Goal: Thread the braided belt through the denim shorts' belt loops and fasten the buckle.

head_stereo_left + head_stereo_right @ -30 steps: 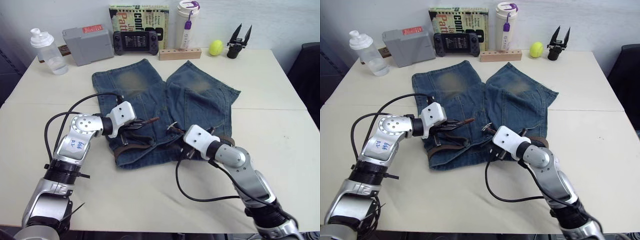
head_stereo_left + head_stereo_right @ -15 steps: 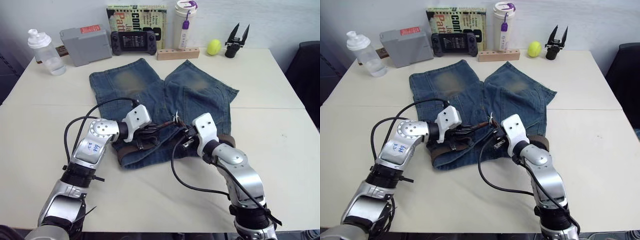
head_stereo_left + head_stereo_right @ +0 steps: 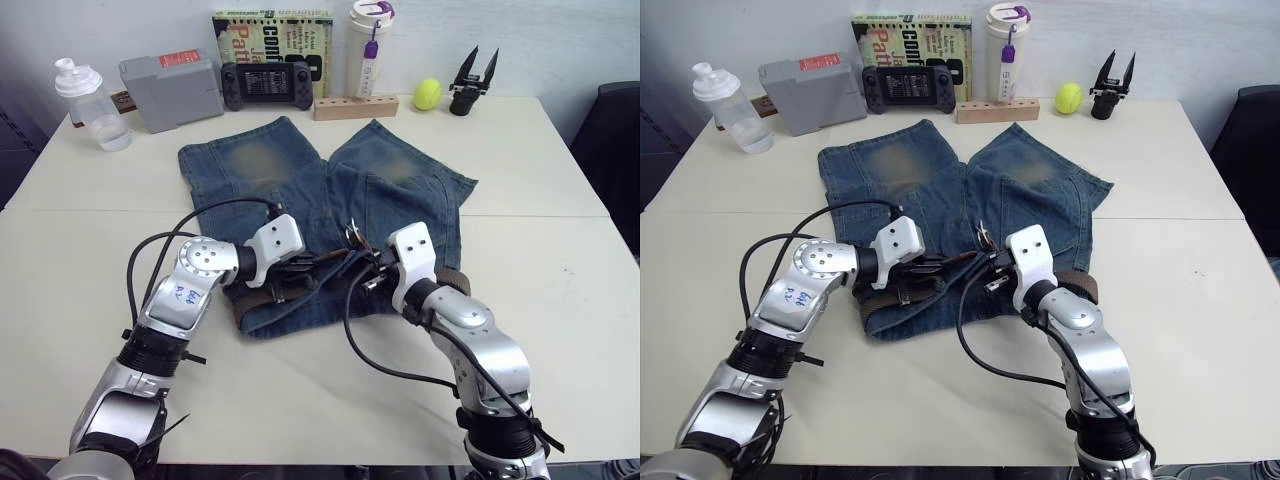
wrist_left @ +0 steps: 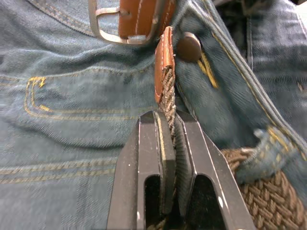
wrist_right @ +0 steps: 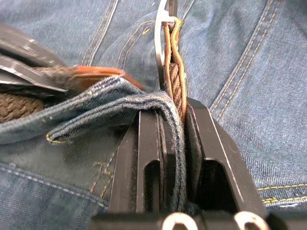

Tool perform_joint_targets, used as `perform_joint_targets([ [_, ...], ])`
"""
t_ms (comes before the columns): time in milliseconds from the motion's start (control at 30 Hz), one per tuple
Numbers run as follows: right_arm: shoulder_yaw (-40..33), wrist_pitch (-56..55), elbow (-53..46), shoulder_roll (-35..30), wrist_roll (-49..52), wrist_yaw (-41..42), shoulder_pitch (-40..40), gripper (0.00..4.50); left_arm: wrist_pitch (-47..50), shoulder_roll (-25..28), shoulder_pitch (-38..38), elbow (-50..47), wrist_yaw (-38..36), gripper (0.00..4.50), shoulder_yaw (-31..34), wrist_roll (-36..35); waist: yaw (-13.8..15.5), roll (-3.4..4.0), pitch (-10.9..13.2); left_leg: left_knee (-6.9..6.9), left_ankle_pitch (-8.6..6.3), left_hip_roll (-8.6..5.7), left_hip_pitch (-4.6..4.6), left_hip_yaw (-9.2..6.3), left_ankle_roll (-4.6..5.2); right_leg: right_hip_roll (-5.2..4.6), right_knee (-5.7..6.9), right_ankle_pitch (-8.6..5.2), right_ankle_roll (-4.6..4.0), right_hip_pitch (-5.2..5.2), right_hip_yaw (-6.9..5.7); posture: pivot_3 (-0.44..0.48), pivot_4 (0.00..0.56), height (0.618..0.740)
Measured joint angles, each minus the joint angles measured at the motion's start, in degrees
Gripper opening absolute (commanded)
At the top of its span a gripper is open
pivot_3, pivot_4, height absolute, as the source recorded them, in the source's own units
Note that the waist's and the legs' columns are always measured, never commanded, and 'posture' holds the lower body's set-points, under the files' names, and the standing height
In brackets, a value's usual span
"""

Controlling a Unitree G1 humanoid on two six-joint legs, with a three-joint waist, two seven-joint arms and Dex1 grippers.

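Left gripper (image 4: 169, 132) pinching the braided belt (image 4: 168, 98) just behind its leather tip; right gripper (image 5: 173, 125) clamping belt and denim shorts (image 3: 400, 190) waistband edge.

**Setting: robot test lab, tabletop station**

Pale table (image 3: 560, 330) against a plain wall. Along its far edge sit assorted props: book (image 3: 276, 35), tumbler (image 3: 371, 45), handheld game console (image 3: 268, 82), grey box (image 3: 172, 92), plastic bottle (image 3: 88, 102), yellow-green ball (image 3: 429, 94), wooden block (image 3: 356, 106), spare black tool (image 3: 472, 82).
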Motion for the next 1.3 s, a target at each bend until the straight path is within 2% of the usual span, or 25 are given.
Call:
perform_joint_targets([
  [67, -2.1, 0.1, 0.0, 2.8, 1.7, -1.7, -0.1, 0.0, 0.6, 0.5, 0.1, 0.0, 0.2, 0.0, 1.1, -0.7, 0.0, 0.0, 0.0, 0.0, 0.0, 0.0, -0.01, -0.01, 0.0, -0.01, 0.0, 0.0, 0.0, 0.0, 0.0, 0.0, 0.15, 0.694],
  [233, -8.7, 1.1, 0.1, 9.9, 1.2, -13.1, -1.6, 0.0, 2.8, 1.5, 0.7, -0.2, 1.6, 0.0, 5.2, -2.1, 0.2, -0.03, 0.0, -0.01, 0.0, -0.04, -0.01, -0.02, -0.01, -0.03, 0.01, 0.0, 0.0, -0.01, 0.03, 0.0, 0.15, 0.694],
  [433, -5.3, 2.1, -1.3, 11.6, 3.9, -13.6, -1.4, 0.0, 3.6, 1.4, 3.9, -2.7, 1.9, 0.0, 3.4, -1.8, -0.1, -0.03, 0.0, -0.08, 0.0, -0.01, 0.0, 0.05, -0.02, 0.03, 0.07, -0.01, -0.01, -0.11, 0.15, 0.0, 0.15, 0.694],
  [533, 0.5, 1.1, -1.3, 2.8, 3.6, -9.2, -1.1, 0.0, 4.2, 1.4, 3.8, -3.5, 2.4, 0.0, 3.4, -1.8, -0.2, -0.04, 0.0, -0.08, -0.01, -0.03, 0.01, 0.12, 0.0, 0.01, 0.04, -0.01, -0.02, -0.13, 0.21, 0.0, 0.15, 0.694],
  [633, 18.5, -9.6, -1.8, -21.6, -6.5, 3.1, -2.0, 0.0, 4.2, 2.1, 3.7, -3.4, 2.6, 0.0, 3.3, -1.7, -0.3, -0.09, -0.1, -0.05, -0.08, -0.13, 0.05, 0.43, 0.11, -0.11, -0.03, -0.06, 0.01, -0.36, 0.29, 0.0, 0.15, 0.694],
  [733, 24.7, -19.9, 0.5, -30.1, -12.9, 9.1, -3.0, 0.0, 3.7, 4.0, 3.0, -1.6, 2.5, 0.0, 3.7, -1.4, -0.6, -0.2, -0.1, -0.04, -0.04, 0.1, 0.08, 0.5, 0.0, -0.04, 0.01, -0.06, 0.0, -0.39, 0.35, 0.0, 0.15, 0.694],
  [900, 26.5, -36.7, 7.1, -37.4, -19.6, 15.2, -8.8, 0.0, 2.7, 9.1, 2.4, 2.0, 1.5, 0.0, 4.0, 0.0, -1.3, -0.21, -0.1, -0.02, -0.02, 0.12, 0.1, 0.55, -0.03, -0.06, 0.06, -0.07, -0.02, -0.41, 0.31, 0.0, 0.15, 0.694],
  [1000, 26.4, -43.2, 10.4, -37.6, -21.1, 16.8, -10.9, 0.0, 2.6, 9.8, 2.1, 2.6, 1.4, 0.0, 4.2, 0.4, -1.3, -0.22, -0.1, 0.03, -0.03, 0.11, 0.09, 0.55, -0.02, -0.09, 0.06, -0.07, -0.02, -0.38, 0.35, 0.0, 0.15, 0.694],
  [1033, 25.8, -43.7, 11.0, -36.4, -20.7, 16.8, -10.9, 0.0, 2.5, 9.8, 2.1, 2.6, 1.4, 0.0, 4.2, 0.4, -1.2, -0.23, -0.2, 0.04, -0.03, 0.11, 0.08, 0.53, -0.02, -0.1, 0.06, -0.07, -0.02, -0.37, 0.38, 0.0, 0.15, 0.694],
  [1067, 22.9, -41.3, 12.2, -32.0, -19.4, 15.1, -10.6, 0.0, 2.5, 10.0, 2.1, 2.7, 1.4, 0.0, 4.2, 0.6, -1.4, -0.34, -0.2, 0.09, -0.02, 0.18, 0.08, 0.48, -0.03, -0.05, 0.07, -0.06, -0.03, -0.32, 0.39, 0.0, 0.15, 0.694],
  [1133, 15.7, -29.5, 11.9, -21.2, -14.7, 10.3, -9.5, 0.0, 2.5, 9.9, 2.1, 2.7, 1.4, 0.0, 4.2, 0.6, -1.4, -0.35, -0.2, 0.06, 0.03, 0.23, 0.09, 0.41, -0.08, 0.02, 0.19, -0.06, -0.05, -0.28, 0.36, 0.0, 0.15, 0.694],
  [1167, 12.4, -20.2, 10.1, -17.5, -12.1, 8.8, -8.6, 0.0, 2.5, 9.4, 2.0, 2.5, 1.4, 0.0, 4.1, 0.6, -1.2, -0.32, -0.2, 0.05, 0.04, 0.18, 0.07, 0.35, -0.1, 0.02, 0.34, -0.06, -0.06, -0.29, 0.36, 0.0, 0.15, 0.694],
  [1300, 10.7, -6.6, 4.3, -13.7, -8.2, 8.5, -5.4, 0.0, 2.6, 9.3, 2.0, 2.5, 1.1, 0.0, 4.1, 0.6, -0.6, -0.33, -0.2, 0.07, -0.01, 0.07, 0.02, 0.28, -0.02, -0.07, 0.24, -0.07, -0.08, -0.23, 0.35, 0.0, 0.15, 0.694],
])
